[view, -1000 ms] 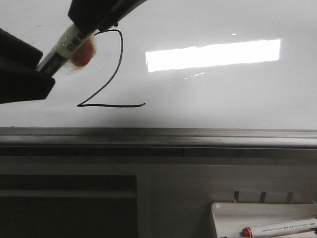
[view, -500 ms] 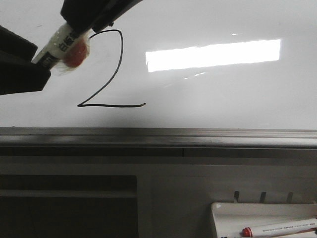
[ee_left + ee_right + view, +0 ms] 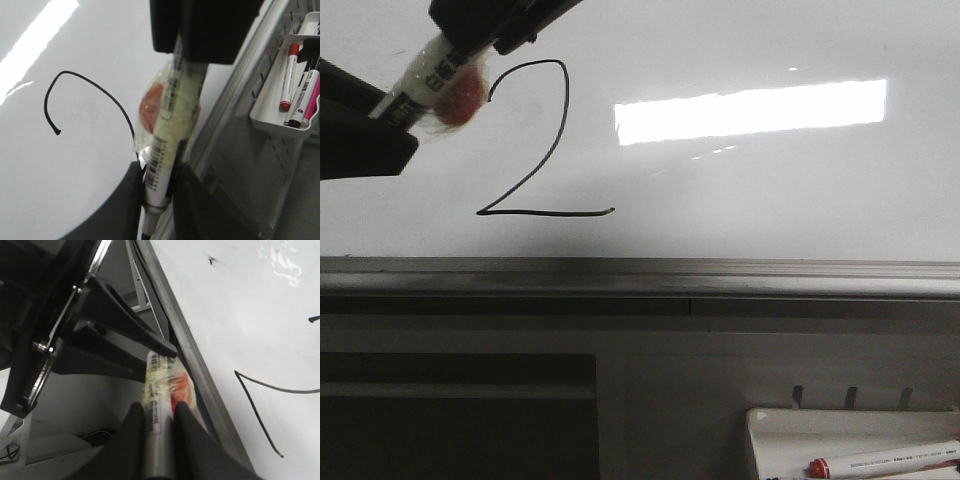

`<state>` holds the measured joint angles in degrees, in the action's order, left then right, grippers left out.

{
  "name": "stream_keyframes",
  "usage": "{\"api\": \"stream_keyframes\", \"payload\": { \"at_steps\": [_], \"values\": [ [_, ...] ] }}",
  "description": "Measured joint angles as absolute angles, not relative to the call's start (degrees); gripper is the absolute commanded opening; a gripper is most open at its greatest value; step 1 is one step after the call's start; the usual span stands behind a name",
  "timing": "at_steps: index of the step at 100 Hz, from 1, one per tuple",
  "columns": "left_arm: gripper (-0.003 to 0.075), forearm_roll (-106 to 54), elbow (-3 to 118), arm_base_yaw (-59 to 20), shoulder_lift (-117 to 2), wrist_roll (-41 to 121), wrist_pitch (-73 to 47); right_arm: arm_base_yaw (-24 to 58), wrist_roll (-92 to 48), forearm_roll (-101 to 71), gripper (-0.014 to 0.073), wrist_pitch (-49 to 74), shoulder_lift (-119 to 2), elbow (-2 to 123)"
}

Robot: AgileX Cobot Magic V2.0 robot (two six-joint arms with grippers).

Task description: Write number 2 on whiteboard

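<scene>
The number 2 [image 3: 545, 212] stands in thin black line on the glossy whiteboard [image 3: 770, 190], left of the bright light reflection. A white marker [image 3: 425, 85] with a red blob taped to it hangs slanted before the board, just left of the digit's top curve. My left gripper [image 3: 382, 118] is shut on its lower end and my right gripper [image 3: 470, 40] is shut on its upper end. The left wrist view shows the fingers [image 3: 127, 200] clamping the marker [image 3: 170, 135] beside the digit's curve [image 3: 95, 86]. The right wrist view shows the marker [image 3: 160, 405] between shut fingers. The marker's tip is hidden in the front view.
The board's grey metal rail [image 3: 720, 272] runs below the digit. A small white tray [image 3: 790, 440] at the lower right holds a red-capped marker [image 3: 890, 460]; in the left wrist view the tray [image 3: 280, 122] holds several markers. A grey panel lies under the rail.
Both grippers and the marker have moved left and slightly up, uncovering the top curve of the 2. The digit itself is unchanged.
</scene>
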<state>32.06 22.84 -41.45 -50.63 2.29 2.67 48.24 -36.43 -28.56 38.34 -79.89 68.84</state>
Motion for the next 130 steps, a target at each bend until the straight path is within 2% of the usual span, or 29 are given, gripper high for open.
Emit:
{"api": "stream_keyframes", "payload": {
  "at_steps": [16,20,25,30,35,40,47,63,86,130],
  "values": [
    [-0.002,32.7,22.8,-41.5,-50.6,2.4,2.7,48.2,-36.4,-28.6,-0.0043,38.3,-79.9,68.8],
    [-0.002,32.7,22.8,-41.5,-50.6,2.5,2.7,48.2,-36.4,-28.6,-0.0006,38.3,-79.9,68.8],
    [-0.002,32.6,22.8,-41.5,-50.6,2.5,2.7,48.2,-36.4,-28.6,0.0088,38.2,-79.9,68.8],
    [-0.002,31.6,22.8,-41.5,-50.6,2.5,2.7,48.2,-36.4,-28.6,0.0232,37.6,-79.9,68.8],
    [-0.002,29.7,22.8,-41.5,-50.6,2.5,2.8,48.2,-36.4,-28.5,0.0422,36.9,-79.9,68.8],
    [-0.002,26.4,22.8,-41.3,-50.6,2.3,2.9,48.1,-36.4,-27.5,0.056,36.4,-79.9,68.8],
    [-0.002,20.1,22.8,-40.7,-50.6,2.2,2.9,47.3,-36.4,-26.8,0.0652,34.8,-79.9,68.8],
    [-0.002,2.8,22.8,-35.4,-51.8,2.1,3.2,43.5,-36.4,-26.3,0.0603,31.1,-78.3,68.8],
    [-0.002,-18.9,22.8,-27.4,-59.5,1.9,4.7,41.3,-36.4,-26.3,0.0545,32.1,-74.7,68.8],
    [-0.002,-24.4,23.5,-27.2,-63.8,1.9,7.8,41.4,-36.4,-26.3,0.0545,34.5,-74.2,68.8]
  ]
}}
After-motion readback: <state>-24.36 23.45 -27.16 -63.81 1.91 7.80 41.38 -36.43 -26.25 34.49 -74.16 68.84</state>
